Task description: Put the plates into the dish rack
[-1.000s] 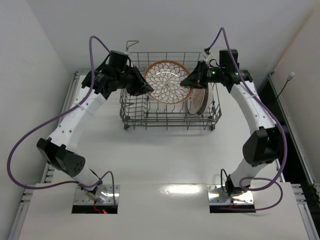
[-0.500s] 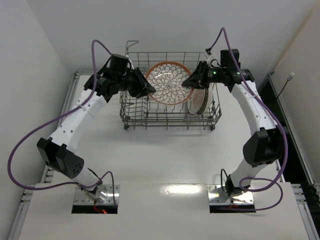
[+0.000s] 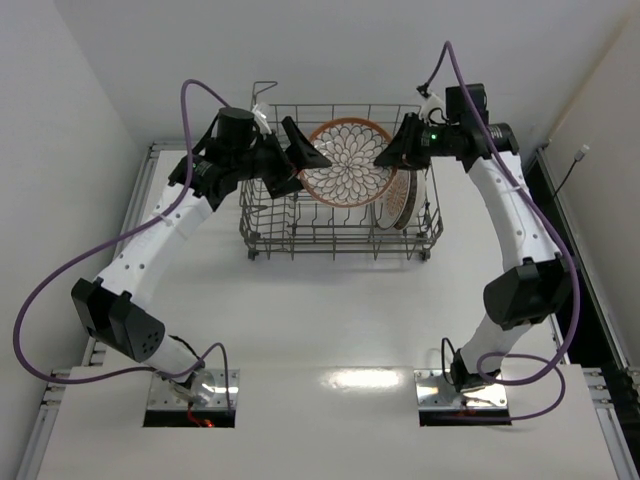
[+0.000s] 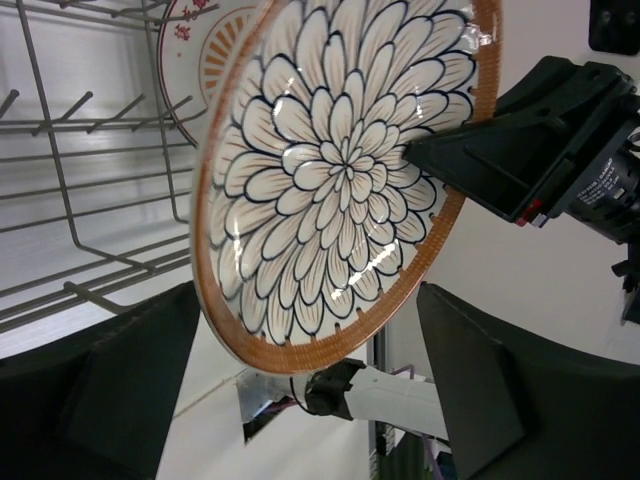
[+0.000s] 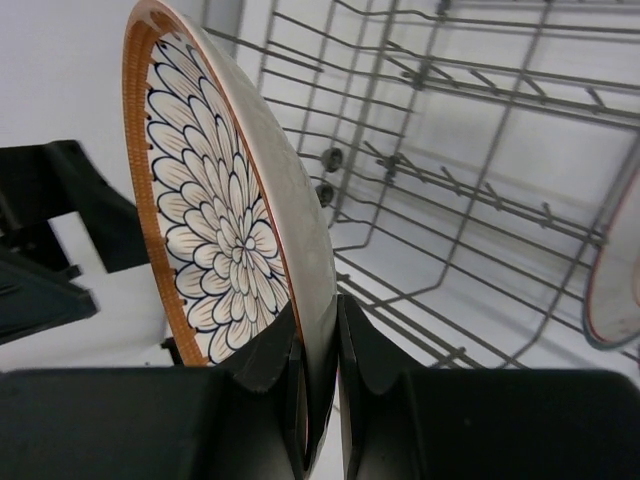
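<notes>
A petal-patterned plate [image 3: 345,162] [image 4: 335,180] [image 5: 215,230] hangs upright above the wire dish rack [image 3: 300,235]. My right gripper [image 3: 390,155] [image 5: 320,370] is shut on its right rim, one finger on each face. The left gripper [image 3: 298,168] [image 4: 310,390] stands open at the plate's left edge, and its fingers [image 4: 120,390] are clear of the rim on both sides. Two more plates [image 3: 402,200] stand on edge in the rack's right end. One of them [image 4: 205,50] shows behind the held plate in the left wrist view, and one [image 5: 615,290] at the right edge of the right wrist view.
The rack's upright tines [image 5: 450,160] and tall wire sides [image 3: 340,110] lie below and around the held plate. White walls [image 3: 80,90] close in the table on the left, back and right. Purple cables [image 3: 190,95] loop from both wrists.
The left gripper has opened and let go of the plate's left rim. The right gripper keeps hold of the plate and has moved it slightly right and toward the back.
</notes>
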{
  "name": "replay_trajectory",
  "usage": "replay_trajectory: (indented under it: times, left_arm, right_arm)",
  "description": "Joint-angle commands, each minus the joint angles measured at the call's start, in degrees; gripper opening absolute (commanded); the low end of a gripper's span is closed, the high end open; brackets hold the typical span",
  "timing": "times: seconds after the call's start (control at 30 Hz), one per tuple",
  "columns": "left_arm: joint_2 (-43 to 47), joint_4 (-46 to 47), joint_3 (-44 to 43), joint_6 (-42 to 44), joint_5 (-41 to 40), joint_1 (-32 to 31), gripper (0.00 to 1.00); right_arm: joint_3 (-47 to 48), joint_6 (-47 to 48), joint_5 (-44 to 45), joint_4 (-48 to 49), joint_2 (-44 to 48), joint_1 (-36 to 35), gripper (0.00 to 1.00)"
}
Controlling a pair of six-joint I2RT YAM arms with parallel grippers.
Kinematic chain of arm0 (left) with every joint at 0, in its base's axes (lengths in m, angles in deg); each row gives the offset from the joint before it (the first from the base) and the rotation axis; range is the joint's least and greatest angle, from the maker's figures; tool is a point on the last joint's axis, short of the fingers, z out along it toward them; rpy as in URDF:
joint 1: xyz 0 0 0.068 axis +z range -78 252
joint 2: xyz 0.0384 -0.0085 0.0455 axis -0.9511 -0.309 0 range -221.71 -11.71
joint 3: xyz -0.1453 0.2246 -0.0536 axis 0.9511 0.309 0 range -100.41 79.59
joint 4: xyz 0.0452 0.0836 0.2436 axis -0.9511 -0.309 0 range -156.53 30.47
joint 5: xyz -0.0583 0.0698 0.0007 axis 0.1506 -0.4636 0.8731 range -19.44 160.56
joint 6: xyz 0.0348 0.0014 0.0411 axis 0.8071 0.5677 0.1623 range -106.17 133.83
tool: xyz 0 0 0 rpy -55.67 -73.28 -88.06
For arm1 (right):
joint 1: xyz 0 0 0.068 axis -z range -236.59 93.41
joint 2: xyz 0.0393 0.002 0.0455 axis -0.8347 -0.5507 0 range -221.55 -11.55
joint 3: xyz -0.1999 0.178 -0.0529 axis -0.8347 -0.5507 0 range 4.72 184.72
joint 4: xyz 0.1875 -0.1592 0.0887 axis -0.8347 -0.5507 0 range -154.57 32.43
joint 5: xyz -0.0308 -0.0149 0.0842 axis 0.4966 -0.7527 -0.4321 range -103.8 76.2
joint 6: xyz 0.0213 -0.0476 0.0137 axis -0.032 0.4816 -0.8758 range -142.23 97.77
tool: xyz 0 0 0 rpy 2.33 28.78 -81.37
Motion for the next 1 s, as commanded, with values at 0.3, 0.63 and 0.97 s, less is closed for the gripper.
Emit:
replay_trajectory:
  times: [0.3, 0.63, 0.97]
  left_arm:
    - [2.99, -6.51, -2.23, 6.06, -1.56, 2.75, 0.94]
    - [3.53, -13.64, -7.68, 10.9, -4.55, 5.22, 0.95]
    - [3.53, -15.39, -8.2, 11.43, -5.07, 6.27, 0.95]
  right_arm:
    - [13.6, 2.65, 16.94, -9.1, 3.55, 1.37, 0.0]
    - [22.91, 5.28, 38.38, -20.0, 0.3, -0.74, 0.0]
    - [24.94, 6.34, 49.81, -22.47, -2.25, -7.32, 0.0]
